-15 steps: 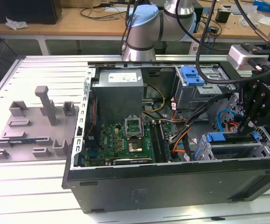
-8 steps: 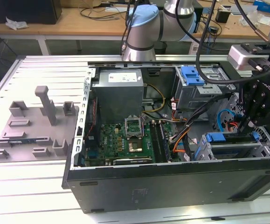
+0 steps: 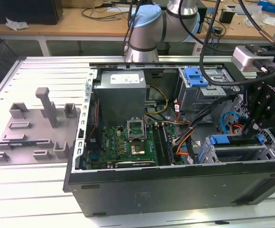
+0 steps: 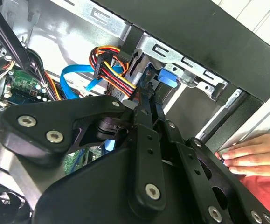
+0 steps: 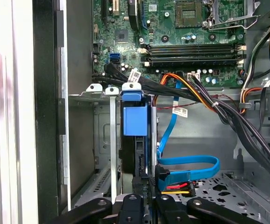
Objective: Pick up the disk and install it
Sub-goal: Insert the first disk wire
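The robot's hand (image 5: 143,201) is down inside the open computer case (image 3: 175,190), at about 4 o'clock in the exterior view. As far as I can judge from the first wrist view, it is clenched on the thin edge of the disk (image 5: 135,119). The disk stands on edge with its bracket's blue tabs at the top, partly entered between the metal rails of the drive bay (image 5: 102,140).

The worry from here is alignment. If the disk goes in slightly tilted, the bracket could catch on a rail and jam, or the disk could twist in the grip.

The blue data cable (image 5: 186,163) loops just beside the black fingers (image 5: 165,207), and the coloured power cable bundle (image 4: 111,74) hangs close to the bay mouth. Either one could snag on the arm or get pinched behind the disk (they look slack enough to drift in).

A person's hand (image 4: 251,156) is over the white table top beside the case. A sideways slip of the arm could reach it, and any nudge to the case would spoil the line-up.
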{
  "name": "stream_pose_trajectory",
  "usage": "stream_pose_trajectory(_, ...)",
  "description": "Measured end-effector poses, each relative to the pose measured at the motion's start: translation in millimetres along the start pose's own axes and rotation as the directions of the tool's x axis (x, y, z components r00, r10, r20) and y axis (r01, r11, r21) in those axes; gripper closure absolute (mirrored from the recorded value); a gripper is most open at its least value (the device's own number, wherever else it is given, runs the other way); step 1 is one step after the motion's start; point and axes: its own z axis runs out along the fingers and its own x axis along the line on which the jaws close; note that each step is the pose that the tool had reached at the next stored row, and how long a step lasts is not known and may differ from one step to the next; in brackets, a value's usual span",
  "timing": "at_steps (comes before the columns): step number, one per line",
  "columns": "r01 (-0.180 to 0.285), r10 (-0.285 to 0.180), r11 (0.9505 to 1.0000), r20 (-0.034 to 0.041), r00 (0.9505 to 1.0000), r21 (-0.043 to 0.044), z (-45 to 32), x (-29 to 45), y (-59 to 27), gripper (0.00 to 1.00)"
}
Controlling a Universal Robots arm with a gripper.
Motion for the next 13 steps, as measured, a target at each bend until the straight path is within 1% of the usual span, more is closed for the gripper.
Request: stream_pose_trajectory(13,0.001,-0.001,1.0000,0.0000,1.0000,0.0001,1.1,0.9,0.0,0.83)
